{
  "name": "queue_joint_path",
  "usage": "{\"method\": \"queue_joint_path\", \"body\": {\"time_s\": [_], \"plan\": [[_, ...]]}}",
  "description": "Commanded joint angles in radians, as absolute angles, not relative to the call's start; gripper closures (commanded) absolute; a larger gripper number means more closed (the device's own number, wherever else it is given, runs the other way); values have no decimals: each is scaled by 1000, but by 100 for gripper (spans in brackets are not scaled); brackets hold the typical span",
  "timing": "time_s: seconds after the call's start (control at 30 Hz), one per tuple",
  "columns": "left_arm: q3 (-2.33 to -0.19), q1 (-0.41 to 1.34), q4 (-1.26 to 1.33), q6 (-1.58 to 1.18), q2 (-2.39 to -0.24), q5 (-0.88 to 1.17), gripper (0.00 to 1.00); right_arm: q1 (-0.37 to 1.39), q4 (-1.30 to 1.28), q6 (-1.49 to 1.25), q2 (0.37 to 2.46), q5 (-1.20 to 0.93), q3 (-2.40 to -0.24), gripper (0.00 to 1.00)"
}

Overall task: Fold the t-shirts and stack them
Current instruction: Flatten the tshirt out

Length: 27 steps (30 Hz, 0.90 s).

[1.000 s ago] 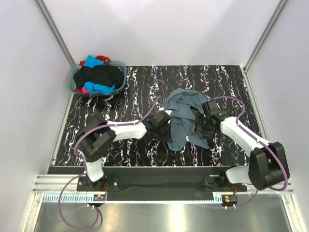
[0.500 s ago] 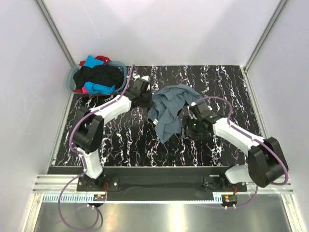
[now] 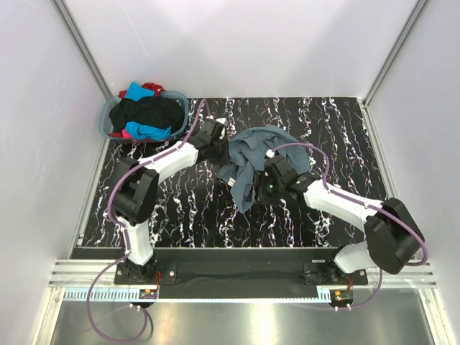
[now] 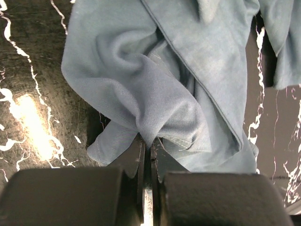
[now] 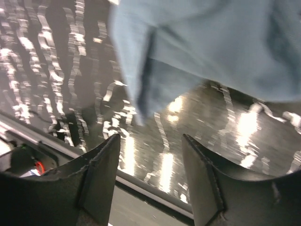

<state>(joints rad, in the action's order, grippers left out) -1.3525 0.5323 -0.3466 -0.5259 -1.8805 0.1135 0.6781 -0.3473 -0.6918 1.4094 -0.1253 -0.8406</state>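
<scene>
Inspector: Lettering on the slate blue-grey t-shirt (image 3: 255, 147), any you can read?

Operator: From above I see one small white fleck on the cloth near the right fingers (image 3: 259, 188). It is too small to read, and I cannot tell whether it is a label. The left wrist view shows plain weave, a stitched hem and a seam running away from the tips.

Inspector: State of the left fingers (image 4: 143, 165)?

Operator: Pressed together on a pinched fold of that shirt. The fold rises straight out from between the tips. The rest of the cloth spreads ahead of them and to both sides over the bench (image 3: 338, 129).

Inspector: And the right ones?

Operator: Spread apart, gripping nothing. The bench's black, white-veined top shows between them. A loose edge of the shirt lies just ahead of the tips, blurred in that wrist view, so I cannot tell whether it touches them.

Inspector: Where does the shirt sit overall?

Operator: Crumpled in a heap on the bench, between the two sets of fingers.

Inspector: The others?

Operator: Well behind the left fingers, piled in the round laundry basket (image 3: 106, 118) at the bench's far corner. A black t-shirt (image 3: 152, 111) lies on top, with a turquoise t-shirt (image 3: 149, 132), a red t-shirt (image 3: 151, 88) and a sliver of a pink t-shirt (image 3: 129, 134). Any printing there is too small to tell.
</scene>
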Motion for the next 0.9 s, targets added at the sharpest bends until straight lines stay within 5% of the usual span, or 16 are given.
{"method": "queue_joint_path", "body": {"time_s": [0.0,0.7,0.8,0.87], "plan": [[-1367,520,-330,-474,-1855,192,100,722,-197,-744,1420,-52,-845,39],[-1370,500,-325,-477,-1859,229,100,856,-140,-759,1629,26,-893,46],[-1374,500,-324,-479,-1858,229,100,856,-133,-759,1628,21,-893,54],[-1381,497,-325,-480,-1852,229,100,857,-133,-761,1609,23,-897,79]]}}
